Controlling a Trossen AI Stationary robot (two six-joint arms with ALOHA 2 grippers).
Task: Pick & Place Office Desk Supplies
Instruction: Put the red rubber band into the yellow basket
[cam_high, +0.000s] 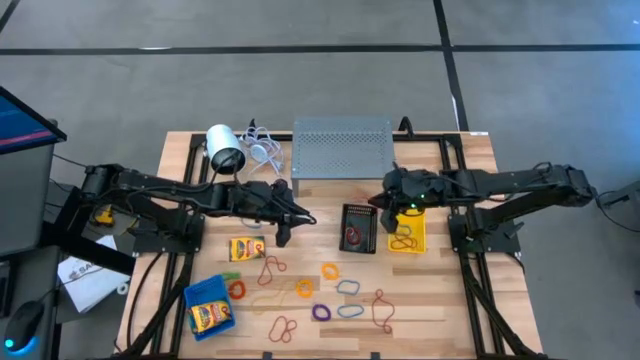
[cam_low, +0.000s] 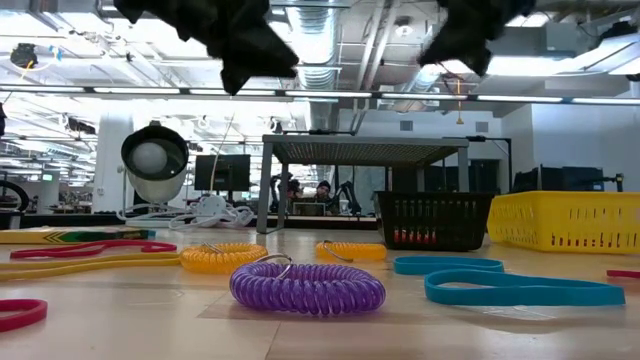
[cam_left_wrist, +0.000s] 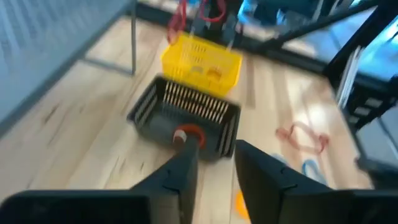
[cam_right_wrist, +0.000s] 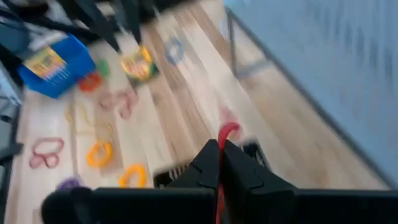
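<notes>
My right gripper (cam_high: 383, 203) hangs above the table just beyond the black bin (cam_high: 344, 215) and the yellow bin (cam_high: 421, 225), shut on a red rubber band (cam_right_wrist: 227, 130). My left gripper (cam_high: 283, 232) hovers left of the black bin (cam_left_wrist: 186, 109), its fingers a little apart. A red-orange band (cam_left_wrist: 186, 134) lies inside the bin, away from the gripper. One crayon box (cam_high: 246, 248) lies on the table. Another (cam_high: 212, 316) sits in the blue bin (cam_high: 200, 292). Several loose bands (cam_high: 330, 270) lie on the near half. My left gripper: the fingertip (cam_left_wrist: 189, 152) does not touch the red-orange band. My right gripper pinches the red band between its two shut fingers. A curved part of the loop (cam_right_wrist: 229, 128) sticks out past the fingertips. The rest hangs below the gripper (cam_left_wrist: 179, 18), clear of the table.
A grey perforated stand (cam_high: 342, 148) stands at the far middle, with a white cylinder (cam_high: 225, 148) and its cable to its left. The black bin holds red bands (cam_high: 353, 236); the yellow bin holds a band too (cam_high: 404, 240).
</notes>
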